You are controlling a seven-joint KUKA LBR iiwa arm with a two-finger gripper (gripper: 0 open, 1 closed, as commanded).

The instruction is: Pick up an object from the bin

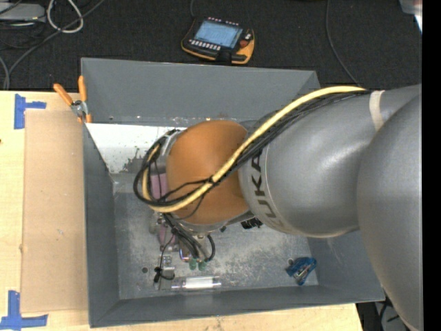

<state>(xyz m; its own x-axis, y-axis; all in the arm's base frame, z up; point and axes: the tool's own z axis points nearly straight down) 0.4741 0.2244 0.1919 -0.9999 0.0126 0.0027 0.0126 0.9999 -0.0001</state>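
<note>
My gripper [178,238] pokes out from under the arm's orange cover, low over the front left part of the bin floor. A clear, tube-like stick [196,282] lies flat by the front wall, just in front of the gripper. A small black piece [163,274] sits right beside the stick's left end, below the gripper. A blue, crumpled-looking object [301,269] lies apart in the front right corner.
The arm's thick grey body and orange cover with black and yellow cables span the bin's middle and right, hiding the floor beneath. The bin's sloped walls stand close on the left and front.
</note>
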